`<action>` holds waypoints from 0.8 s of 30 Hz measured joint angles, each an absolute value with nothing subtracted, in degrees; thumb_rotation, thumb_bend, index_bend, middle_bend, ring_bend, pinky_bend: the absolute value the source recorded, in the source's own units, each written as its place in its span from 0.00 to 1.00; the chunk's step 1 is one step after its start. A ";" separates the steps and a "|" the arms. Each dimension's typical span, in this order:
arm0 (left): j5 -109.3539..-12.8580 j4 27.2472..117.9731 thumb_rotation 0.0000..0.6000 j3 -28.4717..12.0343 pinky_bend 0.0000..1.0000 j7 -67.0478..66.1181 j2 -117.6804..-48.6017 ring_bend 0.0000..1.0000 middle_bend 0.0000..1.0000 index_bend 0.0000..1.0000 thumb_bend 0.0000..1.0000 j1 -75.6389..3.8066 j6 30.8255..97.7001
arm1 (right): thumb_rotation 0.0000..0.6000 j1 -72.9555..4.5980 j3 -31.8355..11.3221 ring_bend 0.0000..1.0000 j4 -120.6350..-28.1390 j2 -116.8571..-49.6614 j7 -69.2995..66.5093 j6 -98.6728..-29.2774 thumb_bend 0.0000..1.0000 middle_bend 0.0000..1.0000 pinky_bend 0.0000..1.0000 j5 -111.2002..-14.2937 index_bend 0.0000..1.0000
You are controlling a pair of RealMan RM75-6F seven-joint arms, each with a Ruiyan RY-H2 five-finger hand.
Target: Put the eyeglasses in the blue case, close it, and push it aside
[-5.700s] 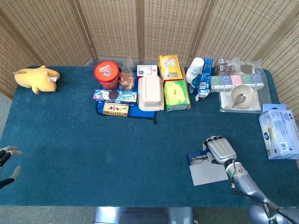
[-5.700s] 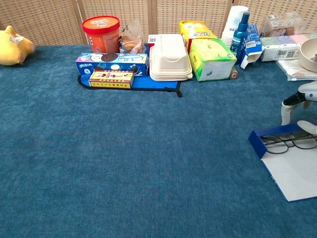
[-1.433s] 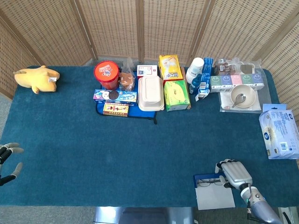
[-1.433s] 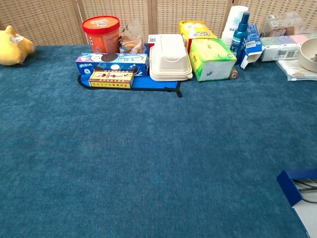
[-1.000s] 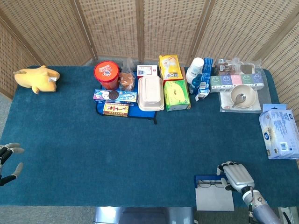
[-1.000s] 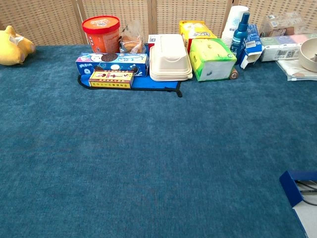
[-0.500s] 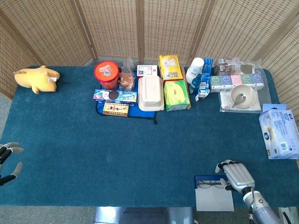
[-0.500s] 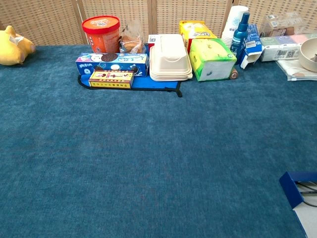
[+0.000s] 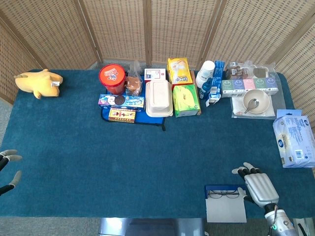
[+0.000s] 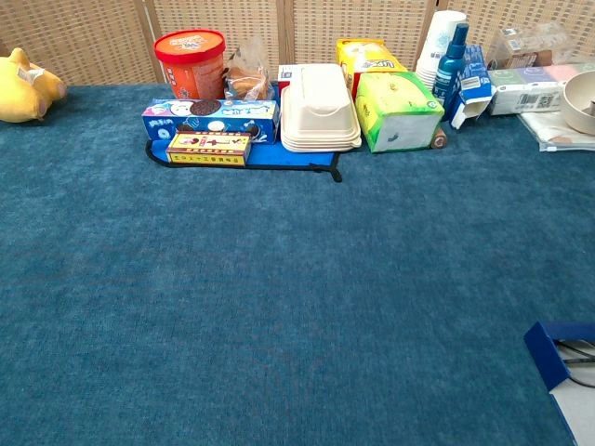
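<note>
The blue case [image 9: 212, 188] lies open at the table's near right edge, its pale lid [image 9: 225, 209] flat toward me. The eyeglasses [image 9: 223, 194] lie inside the tray. My right hand [image 9: 260, 187] hovers just right of the case, fingers spread and holding nothing, clear of the glasses. In the chest view only the case's blue corner [image 10: 548, 348] and a bit of the eyeglasses [image 10: 578, 354] show at the right edge. My left hand [image 9: 8, 172] is at the far left edge, fingers apart and empty.
A row of goods lines the back: red tub [image 9: 112, 78], white clamshell box [image 9: 158, 98], green tissue box [image 9: 185, 100], bottle [image 9: 204, 74], bowl with spoon [image 9: 256, 102]. A yellow plush toy [image 9: 39, 82] sits back left. A wipes pack [image 9: 294, 141] lies right.
My right hand has lifted off the case and drawn back to the right, opening its fingers. The case and eyeglasses have been moved toward me, to the near edge.
</note>
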State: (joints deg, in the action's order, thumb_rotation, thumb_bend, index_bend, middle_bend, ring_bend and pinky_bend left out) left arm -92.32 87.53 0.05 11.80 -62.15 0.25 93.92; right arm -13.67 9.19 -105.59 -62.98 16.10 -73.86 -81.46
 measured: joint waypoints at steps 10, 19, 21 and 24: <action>-92.26 85.33 0.99 -0.52 0.22 15.85 -62.04 0.30 0.29 0.35 0.34 0.50 95.13 | 1.00 -7.13 11.49 0.15 -90.49 -72.44 11.78 -83.53 0.38 0.26 0.29 -94.02 0.21; -93.67 84.57 0.99 -0.58 0.22 17.97 -60.29 0.30 0.28 0.34 0.34 0.87 97.26 | 1.00 -1.44 12.12 0.13 -74.72 -81.57 6.25 -90.06 0.38 0.22 0.28 -98.21 0.13; -93.94 84.62 0.99 -0.61 0.22 18.47 -60.04 0.30 0.28 0.34 0.34 0.91 97.70 | 1.00 -0.41 12.23 0.13 -72.51 -82.84 5.15 -91.15 0.38 0.21 0.28 -98.89 0.12; -94.08 84.56 0.99 -0.68 0.23 19.53 -59.65 0.30 0.28 0.33 0.34 0.99 98.13 | 1.00 0.94 12.36 0.12 -69.67 -84.20 3.98 -92.90 0.38 0.19 0.27 -99.84 0.09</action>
State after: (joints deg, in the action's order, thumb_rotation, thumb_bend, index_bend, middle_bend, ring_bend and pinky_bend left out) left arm -94.08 84.56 -0.68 19.53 -59.65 0.99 98.13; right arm 0.94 12.36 -69.67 -84.20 3.98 -92.90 -99.84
